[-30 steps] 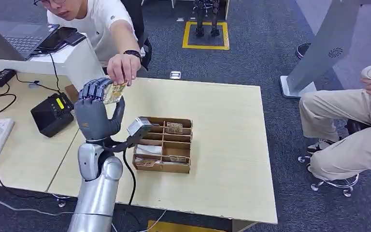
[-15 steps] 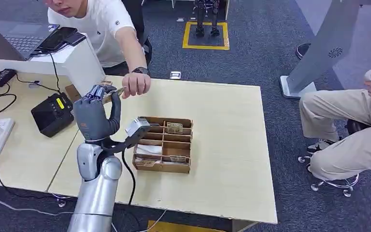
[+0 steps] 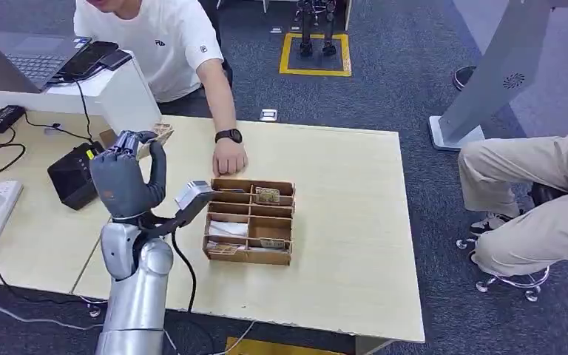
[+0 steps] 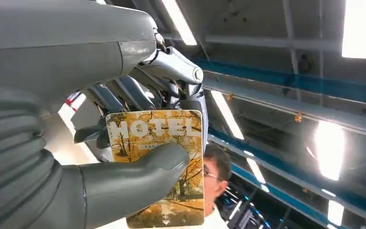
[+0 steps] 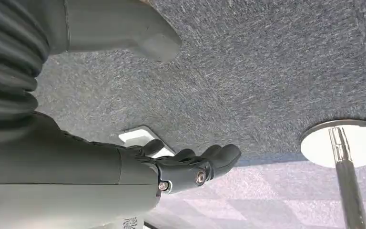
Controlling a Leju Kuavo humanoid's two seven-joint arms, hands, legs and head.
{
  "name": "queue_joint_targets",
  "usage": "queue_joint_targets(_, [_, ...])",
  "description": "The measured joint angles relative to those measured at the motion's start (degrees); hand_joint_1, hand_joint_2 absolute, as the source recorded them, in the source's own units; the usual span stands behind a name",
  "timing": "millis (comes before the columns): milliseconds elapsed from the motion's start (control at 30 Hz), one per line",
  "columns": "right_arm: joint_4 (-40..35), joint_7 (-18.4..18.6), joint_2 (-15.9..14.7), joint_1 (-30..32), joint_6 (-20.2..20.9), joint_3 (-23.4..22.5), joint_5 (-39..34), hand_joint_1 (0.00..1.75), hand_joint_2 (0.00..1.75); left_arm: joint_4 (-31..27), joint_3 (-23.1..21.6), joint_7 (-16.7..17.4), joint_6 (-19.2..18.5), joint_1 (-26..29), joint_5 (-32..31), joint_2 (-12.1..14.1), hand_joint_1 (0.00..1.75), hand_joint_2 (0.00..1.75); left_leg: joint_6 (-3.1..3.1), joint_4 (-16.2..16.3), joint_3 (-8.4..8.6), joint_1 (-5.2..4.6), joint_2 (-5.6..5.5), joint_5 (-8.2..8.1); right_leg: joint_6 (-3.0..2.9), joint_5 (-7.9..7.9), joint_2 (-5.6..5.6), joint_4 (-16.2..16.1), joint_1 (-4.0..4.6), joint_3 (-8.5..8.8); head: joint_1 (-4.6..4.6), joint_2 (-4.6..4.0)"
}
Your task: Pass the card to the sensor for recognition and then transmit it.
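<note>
Two hands tell different stories at this table. From the head view, the robot's left hand (image 3: 123, 181) is raised above the near left part of the pale wooden table (image 3: 347, 222), its fingers and thumb closed around the card (image 3: 161, 134), whose edge peeks out beyond the fingertips. Just beside it on the left sits a black sensor box (image 3: 74, 174) with a yellow mark on top. A person in a white shirt rests a hand (image 3: 230, 157) on the table, close behind a brown cardboard organizer (image 3: 251, 220) with several compartments, some holding what look like more cards, though they are too small to be sure.

Up close in the left wrist view, the card (image 4: 158, 167) reads "HOTEL" over an autumn tree scene, pinned between the thick grey thumb and the darker fingers (image 4: 124, 90).

Over in the right wrist view, the right hand (image 5: 190, 167) hangs above grey carpet, fingers loosely apart and holding nothing.
</note>
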Motion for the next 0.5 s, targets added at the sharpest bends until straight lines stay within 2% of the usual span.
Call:
queue_joint_targets(300, [-0.04,0.90,0.00,0.00,0.00,0.00,-1.49,0.00,1.75,-0.11,6.36,-0.88,0.00,1.39,2.58,0.04,1.75,1.75,0.00,0.00,-0.01,0.00,0.00,0.00,0.00,0.00,0.00,0.00,0.00,0.00,0.02,0.00])
queue_joint_targets(367, [-0.04,0.98,0.00,0.00,0.00,0.00,-1.75,0.00,1.75,0.07,7.47,-1.73,0.00,1.64,4.81,0.17,1.75,1.75,0.00,0.00,-0.01,0.00,0.00,0.00,0.00,0.00,0.00,0.00,0.00,-0.01,0.00,0.00])
queue_joint_targets(500, [-0.04,0.98,0.00,0.00,0.00,0.00,-2.21,0.00,1.75,0.31,8.11,-0.13,0.00,1.81,3.89,0.11,1.75,1.75,0.00,0.00,-0.02,0.00,-0.04,0.00,0.00,0.00,-0.03,0.00,0.00,0.00,0.02,0.00])
